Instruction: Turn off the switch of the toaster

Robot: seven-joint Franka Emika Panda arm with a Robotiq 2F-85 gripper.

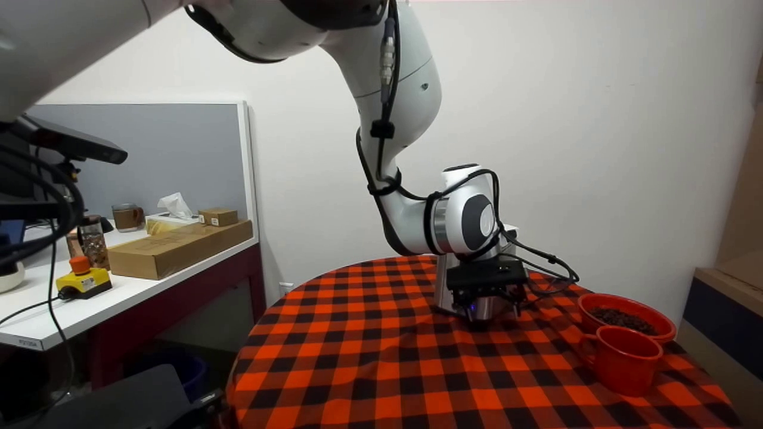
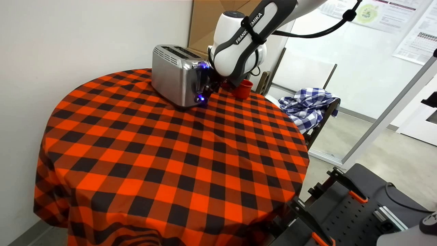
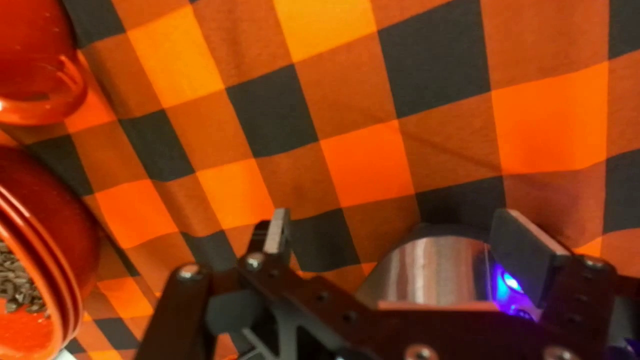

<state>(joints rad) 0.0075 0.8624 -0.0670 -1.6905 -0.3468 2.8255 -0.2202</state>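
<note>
The toaster [image 2: 170, 77] is a shiny silver box with dark top slots, standing upright on the checked table. In an exterior view, my arm and gripper cover much of the toaster [image 1: 444, 286]. Blue lights [image 2: 202, 98] glow on its control end, low down and near the top. My gripper [image 1: 493, 313] is at that end. In the wrist view my gripper [image 3: 390, 220] is open, fingers wide apart with nothing held. A rounded metal corner of the toaster [image 3: 440, 272] shows between them; the right finger overlaps the lower blue light. I cannot tell if it touches. The switch is not clearly visible.
A red cup [image 1: 627, 363] and a red bowl [image 1: 666, 325] with dark bits stand near the table edge, on the left in the wrist view. The round table [image 2: 143, 143] has a red and black checked cloth. A wall stands behind the toaster.
</note>
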